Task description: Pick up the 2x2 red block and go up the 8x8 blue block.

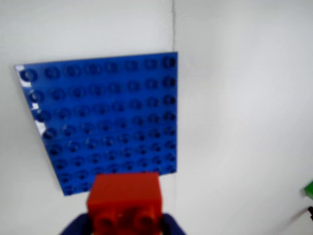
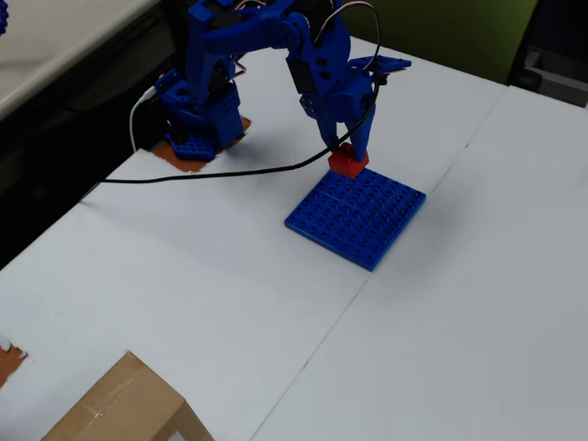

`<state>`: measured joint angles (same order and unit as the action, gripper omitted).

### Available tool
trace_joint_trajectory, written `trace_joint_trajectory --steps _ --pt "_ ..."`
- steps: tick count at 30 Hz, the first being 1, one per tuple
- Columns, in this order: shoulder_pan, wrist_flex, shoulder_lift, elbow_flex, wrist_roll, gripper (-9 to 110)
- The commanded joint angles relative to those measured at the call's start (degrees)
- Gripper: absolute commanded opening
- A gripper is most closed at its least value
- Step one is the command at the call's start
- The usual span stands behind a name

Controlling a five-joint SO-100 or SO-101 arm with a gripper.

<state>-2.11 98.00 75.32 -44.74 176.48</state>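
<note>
A blue robot arm holds a small red brick above the edge of a flat blue studded plate on a white counter (image 2: 478, 303).

In the overhead view the claw (image 2: 347, 158) points down, closed on the 2x2 red block (image 2: 348, 163), which hangs well above the far corner of the 8x8 blue block (image 2: 358, 216), not touching it. In the wrist view the red brick (image 1: 125, 200) fills the bottom centre between the dark blue fingers (image 1: 172, 224), studs facing the camera, with the blue plate (image 1: 105, 120) spread out beyond it. Judging by this, the pick-up is done and the brick is being carried over the plate — held well above it and near the edge, probably to be lowered so its underside can meet the studs. A black cable (image 2: 211, 175) trails from the arm across the counter.
</note>
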Motion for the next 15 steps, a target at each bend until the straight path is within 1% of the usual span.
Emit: trace_joint_trajectory --steps 1,15 --pt "0.18 0.35 2.02 1.32 18.81 0" --pt "0.26 1.05 1.93 1.32 18.11 0"
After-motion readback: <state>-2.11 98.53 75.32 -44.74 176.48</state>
